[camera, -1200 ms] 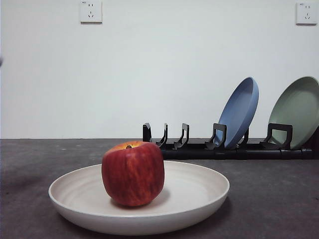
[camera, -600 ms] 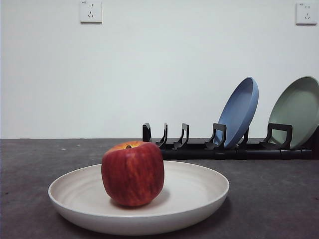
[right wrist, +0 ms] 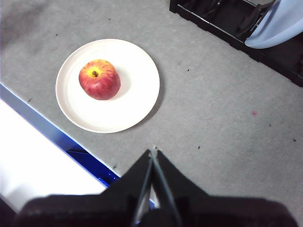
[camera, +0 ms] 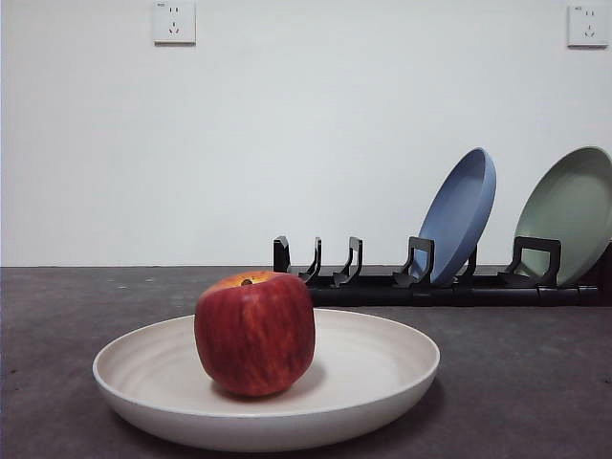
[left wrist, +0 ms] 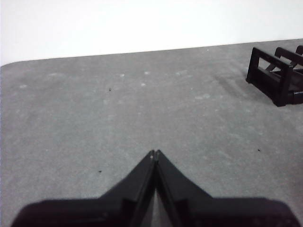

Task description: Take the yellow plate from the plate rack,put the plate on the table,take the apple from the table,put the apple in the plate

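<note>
The cream yellow plate (camera: 373, 382) lies flat on the dark grey table (camera: 535, 382) near the front. The red apple (camera: 254, 332) stands upright in it, left of its middle. The right wrist view shows the plate (right wrist: 137, 90) with the apple (right wrist: 99, 79) from above. The black plate rack (camera: 421, 282) stands behind at the right; its end shows in the left wrist view (left wrist: 277, 75). My left gripper (left wrist: 155, 153) is shut and empty over bare table. My right gripper (right wrist: 153, 152) is shut and empty, high above the table, apart from the plate.
A blue plate (camera: 461, 212) and a pale green plate (camera: 572, 212) lean in the rack's right slots. The blue plate also shows in the right wrist view (right wrist: 279, 23). The table's front edge (right wrist: 47, 127) runs close to the cream plate. Two wall sockets sit high on the white wall.
</note>
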